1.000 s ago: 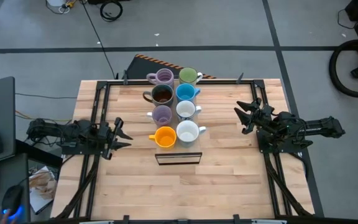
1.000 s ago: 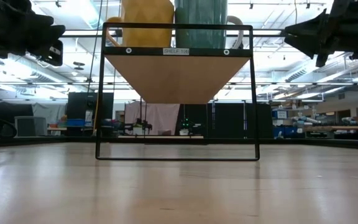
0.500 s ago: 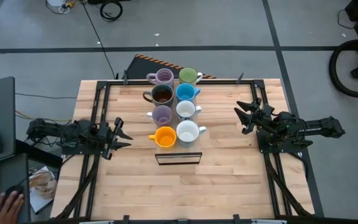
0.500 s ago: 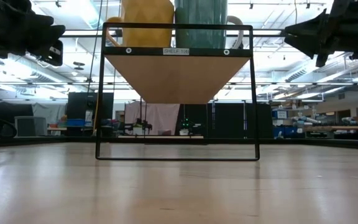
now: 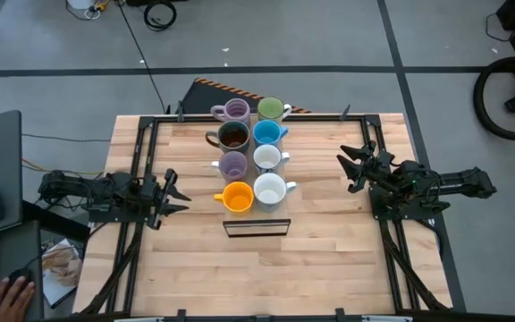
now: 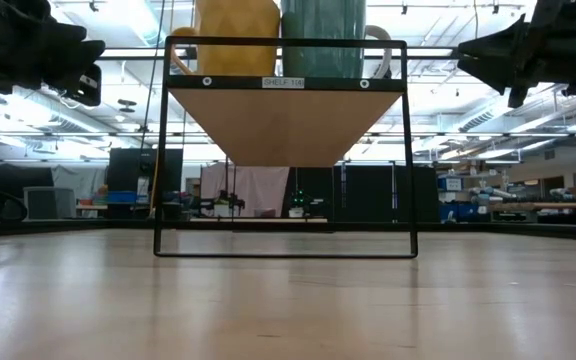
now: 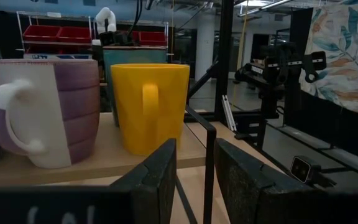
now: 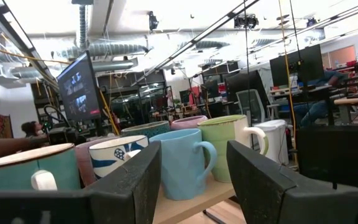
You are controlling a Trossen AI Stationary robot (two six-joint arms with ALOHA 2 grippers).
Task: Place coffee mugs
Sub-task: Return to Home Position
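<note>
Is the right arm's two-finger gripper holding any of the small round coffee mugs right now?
No, the right gripper is open and empty, apart from the coffee mugs grouped on the black-framed shelf.

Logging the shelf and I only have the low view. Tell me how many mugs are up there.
Observer: Eight, in two rows of four on the shelf.
Operator: Name what's behind the orange mug.
Observer: A lilac mug, then a dark brown mug, then a second lilac mug.
Operator: Report the grippers.
Observer: The left gripper and right gripper are open and empty, flanking the shelf.
</note>
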